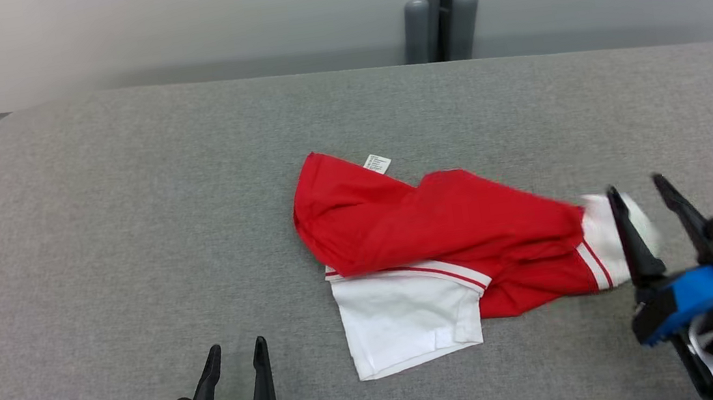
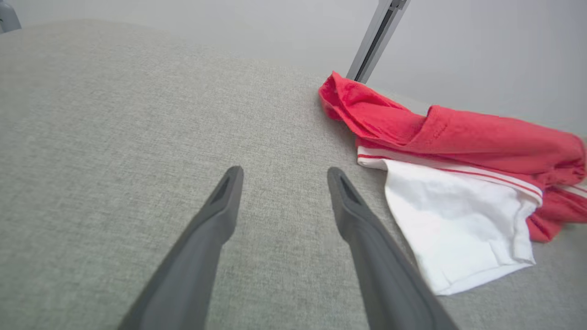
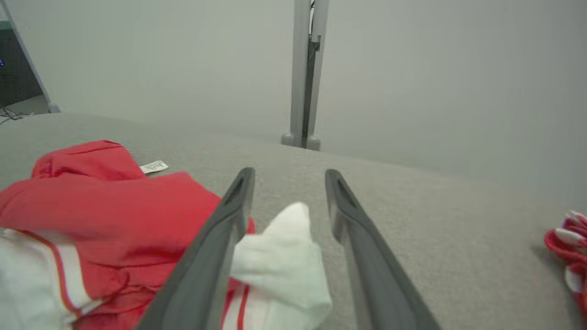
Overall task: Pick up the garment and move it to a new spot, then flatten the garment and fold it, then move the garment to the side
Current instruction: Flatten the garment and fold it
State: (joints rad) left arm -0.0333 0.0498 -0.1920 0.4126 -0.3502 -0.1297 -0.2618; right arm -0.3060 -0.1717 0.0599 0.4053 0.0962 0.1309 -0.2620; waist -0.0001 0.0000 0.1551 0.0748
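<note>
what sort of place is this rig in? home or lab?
Probably a lab or test room, not a home: a big grey fabric-covered table holding a crumpled red and white garment, with plain grey wall panels joined by a metal post behind.

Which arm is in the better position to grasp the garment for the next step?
Right. The right gripper stands open with the white sleeve of the garment between its fingers; the left gripper is open over the grey surface, apart from it.

Rumpled garment [image 1: 444, 236] at right claw [image 1: 634, 184]
</note>
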